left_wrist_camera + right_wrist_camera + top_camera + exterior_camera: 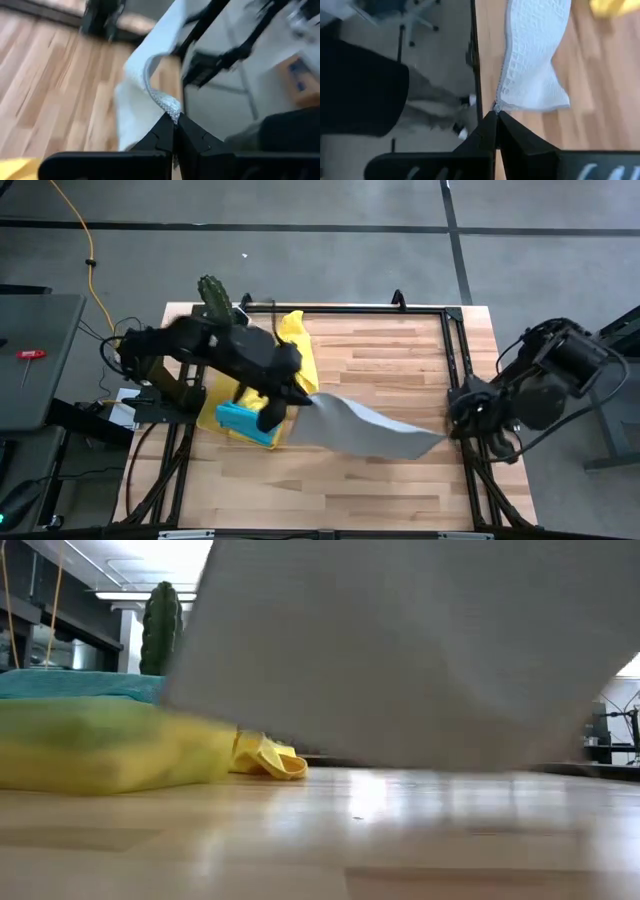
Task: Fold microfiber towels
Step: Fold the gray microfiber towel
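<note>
We see the left gripper (174,131) clamped on one corner of the grey towel (370,428); in the left wrist view the two dark fingertips (162,134) meet with the stitched hem pinched between them. In the high view that gripper (300,397) sits left of table centre, just right of the towel stack.

The right gripper (496,131) is likewise closed on the opposite corner of the same towel; the right wrist view shows its fingers (510,132) pressed together on the hem corner, waffle-textured cloth (535,55) running away from them. In the high view this gripper (450,432) is at the table's right edge, by the black frame rail (455,360).

The grey towel spans between the two grippers, held off the wooden table (380,350), with a wavy sag along its length. In the low view it hangs as a big grey sheet (400,650) filling most of the picture, lower edge above the tabletop.

Left of it is the stack: yellow towels (300,350) with a turquoise blue towel (240,420) on the near part. The low view shows the turquoise layer (70,685) over a yellow-green mass (100,745), plus a crumpled yellow towel (268,758) beside it on the wood.

A green cactus (213,295) stands at the far left corner of the table. We also note a yellow cable (85,240) on the floor beyond.
</note>
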`<action>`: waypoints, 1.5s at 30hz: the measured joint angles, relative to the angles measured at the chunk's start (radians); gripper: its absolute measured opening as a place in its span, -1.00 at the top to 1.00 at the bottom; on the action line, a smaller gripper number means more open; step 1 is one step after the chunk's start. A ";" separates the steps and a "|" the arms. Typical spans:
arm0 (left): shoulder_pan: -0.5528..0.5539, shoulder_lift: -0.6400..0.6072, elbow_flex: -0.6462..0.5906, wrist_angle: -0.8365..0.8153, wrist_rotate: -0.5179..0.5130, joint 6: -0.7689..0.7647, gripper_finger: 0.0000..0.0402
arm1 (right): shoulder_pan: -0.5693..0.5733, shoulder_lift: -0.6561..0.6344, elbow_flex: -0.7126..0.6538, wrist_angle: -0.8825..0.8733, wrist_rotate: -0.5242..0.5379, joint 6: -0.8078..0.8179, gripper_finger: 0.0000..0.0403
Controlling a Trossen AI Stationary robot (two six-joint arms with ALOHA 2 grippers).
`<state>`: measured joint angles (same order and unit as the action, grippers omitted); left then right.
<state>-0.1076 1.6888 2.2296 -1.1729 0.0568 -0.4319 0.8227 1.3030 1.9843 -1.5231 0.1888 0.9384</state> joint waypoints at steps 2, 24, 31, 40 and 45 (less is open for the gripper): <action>-0.011 0.018 -0.057 0.021 -0.004 0.020 1.00 | 0.000 0.025 -0.001 -0.029 -0.066 0.060 1.00; 0.277 0.017 -0.643 0.448 0.106 0.091 1.00 | -0.293 0.054 -0.035 -0.042 0.097 -0.005 1.00; 0.358 0.021 -0.731 0.473 -0.003 0.137 1.00 | -0.543 -0.067 -0.450 -0.050 0.106 -0.031 1.00; 0.438 0.029 -0.921 0.727 -0.159 0.105 1.00 | -0.855 -0.253 -0.891 -0.005 0.204 -0.029 1.00; 0.492 0.093 -0.946 0.791 -0.231 0.077 1.00 | -0.994 -0.289 -1.070 0.141 0.195 -0.109 1.00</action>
<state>0.3847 1.7814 1.2831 -0.3814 -0.1738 -0.3550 -0.1710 1.0139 0.9144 -1.3819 0.3840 0.8293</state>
